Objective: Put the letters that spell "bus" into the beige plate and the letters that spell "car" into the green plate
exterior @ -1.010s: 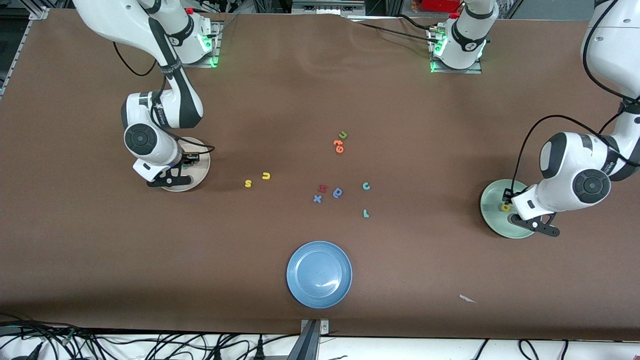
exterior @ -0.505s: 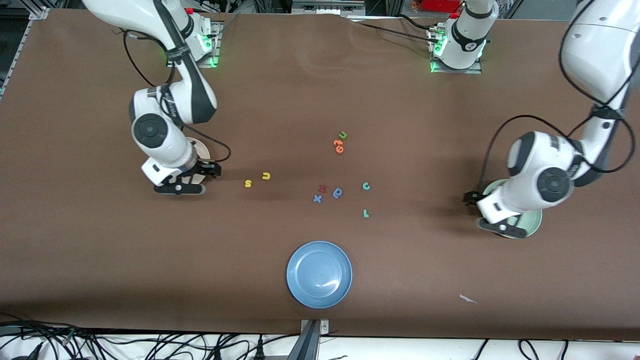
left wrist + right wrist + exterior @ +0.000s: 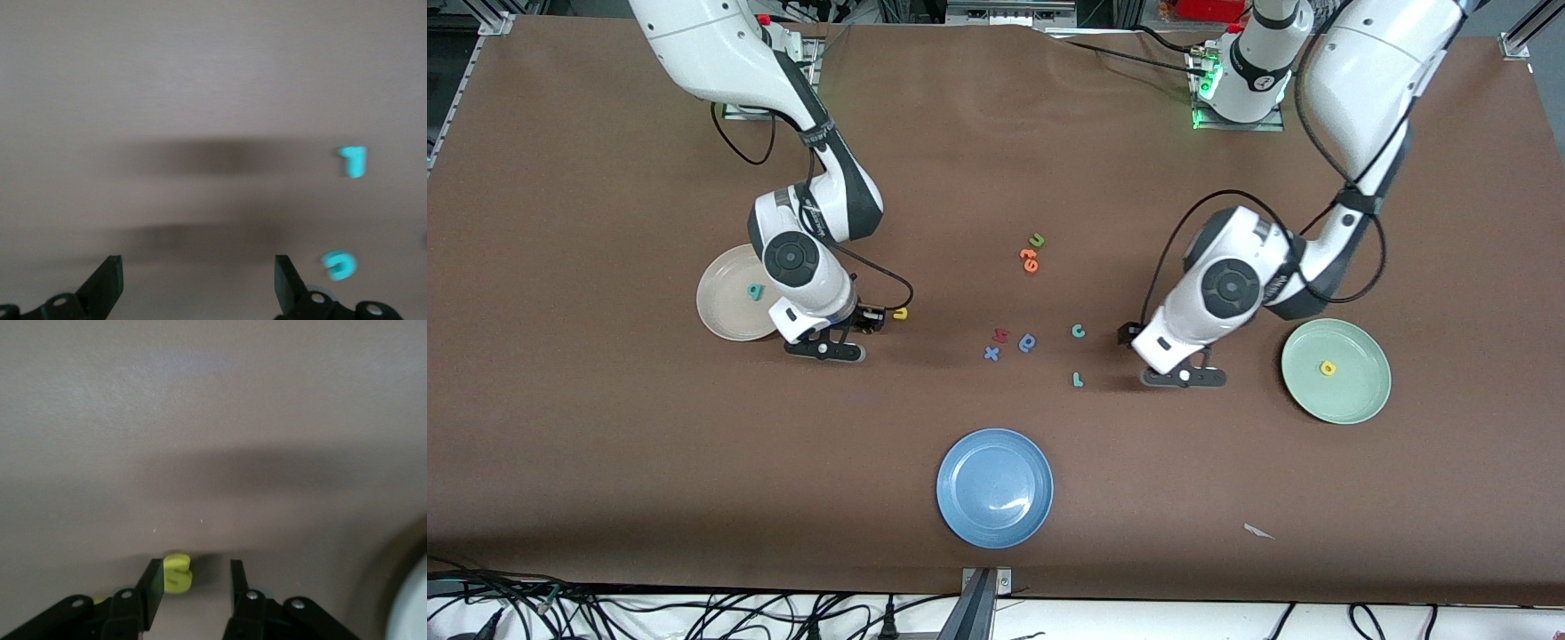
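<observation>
While apart, three plates (image 3: 1352,400), ten loose letters (image 3: 1078,331).

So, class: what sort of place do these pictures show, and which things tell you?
Most likely a robotics lab: two white robot arms bolted to a brown-covered table, foam letters such as the teal c laid out for sorting, and loose cables along the table's edge.

Brown matte table top (image 3: 605,444) fills nearly the whole front view, lit evenly from overhead with soft shadows. Black cables (image 3: 649,613) lie tangled on a white floor strip just below the table's near edge. A metal bracket (image 3: 985,591) sits at the middle of that edge. Small white paper scrap (image 3: 1258,532) lies on the table near the same edge.
</observation>
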Action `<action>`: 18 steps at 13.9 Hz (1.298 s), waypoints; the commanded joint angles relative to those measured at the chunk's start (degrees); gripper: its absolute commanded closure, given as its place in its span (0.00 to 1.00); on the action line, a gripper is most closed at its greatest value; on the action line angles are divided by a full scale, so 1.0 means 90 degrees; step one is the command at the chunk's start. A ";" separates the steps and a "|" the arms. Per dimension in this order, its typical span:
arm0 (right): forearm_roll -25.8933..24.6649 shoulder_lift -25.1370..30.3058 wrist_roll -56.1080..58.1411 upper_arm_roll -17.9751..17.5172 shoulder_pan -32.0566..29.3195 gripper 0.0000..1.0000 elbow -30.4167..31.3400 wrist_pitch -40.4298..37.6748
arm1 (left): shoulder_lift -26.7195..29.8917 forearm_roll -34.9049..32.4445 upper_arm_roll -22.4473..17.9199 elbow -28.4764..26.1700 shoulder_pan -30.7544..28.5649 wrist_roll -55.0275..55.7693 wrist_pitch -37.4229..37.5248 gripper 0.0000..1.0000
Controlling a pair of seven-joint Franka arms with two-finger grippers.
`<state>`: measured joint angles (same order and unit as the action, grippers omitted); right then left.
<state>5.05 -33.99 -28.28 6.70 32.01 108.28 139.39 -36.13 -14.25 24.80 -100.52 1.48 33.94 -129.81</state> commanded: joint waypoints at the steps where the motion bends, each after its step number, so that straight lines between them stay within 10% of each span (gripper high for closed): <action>1: 0.0113 -0.0051 -0.0041 0.0018 0.0057 0.55 -0.0136 0.0049 | -0.0194 0.0129 -0.0070 -0.0003 0.0401 0.0825 -0.0487 0.00; 10: 0.0113 -0.0217 -0.0110 0.0008 0.0174 0.56 -0.0117 0.0215 | -0.0624 0.0089 -0.0158 0.0075 0.1124 0.1931 -0.0859 0.20; 15: 0.0113 -0.0198 -0.0119 0.0027 0.0252 0.98 -0.0117 0.0205 | -0.0712 0.0099 -0.0510 0.0260 0.1457 0.2039 -0.0879 0.35; 18: 0.0103 0.0143 0.0075 0.0270 0.0213 0.98 -0.0107 -0.0231 | -0.0741 0.0099 -0.0510 0.0270 0.1457 0.2117 -0.0879 0.48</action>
<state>5.30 -35.24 -28.92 7.27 33.85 107.09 140.60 -41.98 -14.25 21.06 -99.58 13.50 52.49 -137.81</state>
